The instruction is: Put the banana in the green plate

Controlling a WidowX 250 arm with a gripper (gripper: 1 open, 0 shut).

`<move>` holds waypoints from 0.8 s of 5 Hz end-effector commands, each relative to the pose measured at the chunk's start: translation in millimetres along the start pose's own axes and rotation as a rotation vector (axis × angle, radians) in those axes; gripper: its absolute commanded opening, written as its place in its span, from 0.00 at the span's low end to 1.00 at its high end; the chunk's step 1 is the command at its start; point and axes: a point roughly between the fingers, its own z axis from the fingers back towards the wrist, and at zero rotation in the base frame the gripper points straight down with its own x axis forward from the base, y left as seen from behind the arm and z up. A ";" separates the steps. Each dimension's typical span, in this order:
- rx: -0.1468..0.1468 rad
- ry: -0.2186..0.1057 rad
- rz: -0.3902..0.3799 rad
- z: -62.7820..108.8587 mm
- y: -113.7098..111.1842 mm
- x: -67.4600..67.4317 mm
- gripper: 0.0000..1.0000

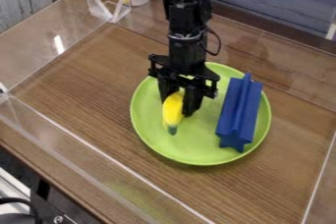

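The yellow banana (172, 111) lies inside the green plate (197, 141), its lower end pointing toward the front rim. My gripper (183, 91) points down over the plate, its black fingers closed on the banana's upper end. The banana appears to rest on the plate's surface. The arm rises from the gripper toward the top of the view.
A blue ridged block (239, 109) lies on the plate's right side, close beside the gripper. The plate sits on a wooden tabletop (79, 90) ringed by clear plastic walls (39, 31). A white container (108, 2) stands at the back left.
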 end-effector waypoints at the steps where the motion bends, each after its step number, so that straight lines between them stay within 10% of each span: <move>1: -0.004 0.022 0.000 -5.0 -2.5 -2.2 0.00; 4: -0.010 0.037 -0.009 -5.7 -12.1 0.4 0.00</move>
